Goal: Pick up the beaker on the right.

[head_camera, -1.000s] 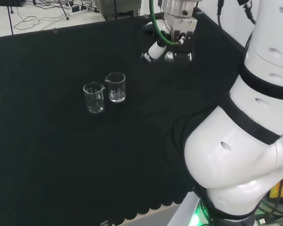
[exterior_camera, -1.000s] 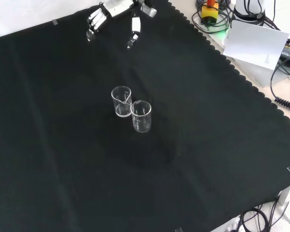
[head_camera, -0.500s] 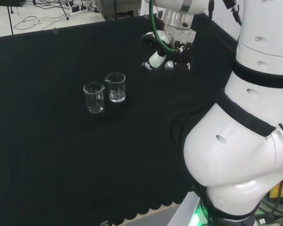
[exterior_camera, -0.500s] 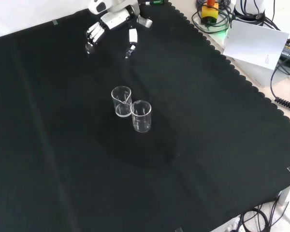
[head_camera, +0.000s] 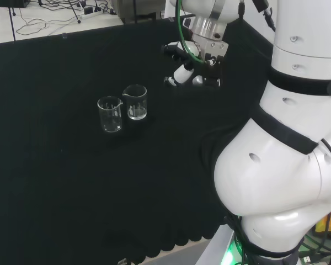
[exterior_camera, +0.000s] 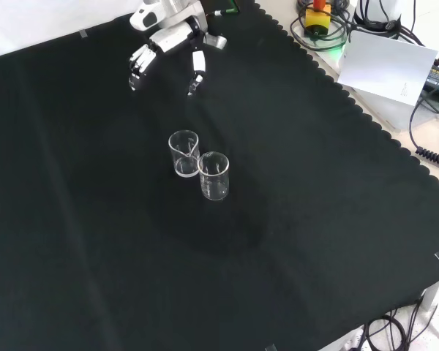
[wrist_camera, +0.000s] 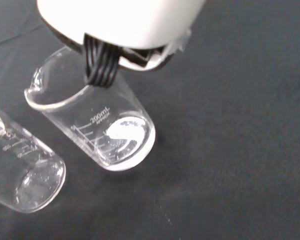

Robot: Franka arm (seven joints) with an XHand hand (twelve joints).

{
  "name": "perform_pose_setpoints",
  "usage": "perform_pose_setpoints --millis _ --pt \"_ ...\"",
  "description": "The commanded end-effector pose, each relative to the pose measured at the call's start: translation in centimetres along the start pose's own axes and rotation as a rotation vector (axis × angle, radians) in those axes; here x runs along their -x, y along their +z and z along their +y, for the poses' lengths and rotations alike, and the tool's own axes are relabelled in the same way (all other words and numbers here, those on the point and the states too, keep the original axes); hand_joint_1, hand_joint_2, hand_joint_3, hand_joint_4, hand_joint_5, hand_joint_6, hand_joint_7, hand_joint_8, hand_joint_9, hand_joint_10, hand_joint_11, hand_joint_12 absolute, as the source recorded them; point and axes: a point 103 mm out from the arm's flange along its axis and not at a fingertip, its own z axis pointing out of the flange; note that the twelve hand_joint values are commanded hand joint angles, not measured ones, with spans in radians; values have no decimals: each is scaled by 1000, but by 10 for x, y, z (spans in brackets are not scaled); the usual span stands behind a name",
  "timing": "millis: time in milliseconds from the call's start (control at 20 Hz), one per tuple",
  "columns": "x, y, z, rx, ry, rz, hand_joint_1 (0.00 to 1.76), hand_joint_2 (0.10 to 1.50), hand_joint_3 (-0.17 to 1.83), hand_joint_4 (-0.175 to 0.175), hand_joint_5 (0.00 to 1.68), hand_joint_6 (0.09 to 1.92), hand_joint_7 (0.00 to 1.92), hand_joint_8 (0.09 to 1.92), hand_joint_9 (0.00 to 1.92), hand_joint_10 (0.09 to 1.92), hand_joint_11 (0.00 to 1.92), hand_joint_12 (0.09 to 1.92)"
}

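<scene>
Hovering hand, two beakers untouched

Front view, near to far: left beaker [exterior_camera: 214, 175] touching right beaker [exterior_camera: 184, 153] at its 11 o'clock, both upright on surface [exterior_camera: 314, 219]. Hand [exterior_camera: 172, 44] well apart at 12 o'clock, fingers spread, holding nothing.

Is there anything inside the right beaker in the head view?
The right beaker holds a shallow layer of liquid at its bottom.

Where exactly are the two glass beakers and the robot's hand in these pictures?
right beaker [head_camera: 135, 103], head view, on its glass wall.
left beaker [head_camera: 110, 115], head view, on its glass wall.
hand [exterior_camera: 164, 36], front view, on its palm.
</scene>
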Motion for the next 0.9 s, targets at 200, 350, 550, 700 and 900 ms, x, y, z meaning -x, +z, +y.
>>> perform_pose_setpoints --millis 200,350,550,700,900 --pt "0 32 13 -62 -75 80 1072 472 695 -38 327 87 185 608 359 621 95 1354" --pt "-1 39 17 -74 -89 110 1061 465 696 -37 329 87 184 608 359 618 85 1353" --pt "-2 49 22 -95 -113 163 1051 460 698 -38 336 87 176 605 354 614 75 1355" --pt "-3 57 24 -108 -126 189 1038 456 698 -38 337 87 175 605 354 613 70 1357" --pt "-5 66 27 -121 -135 208 1020 453 696 -37 347 87 175 605 357 612 47 1358"
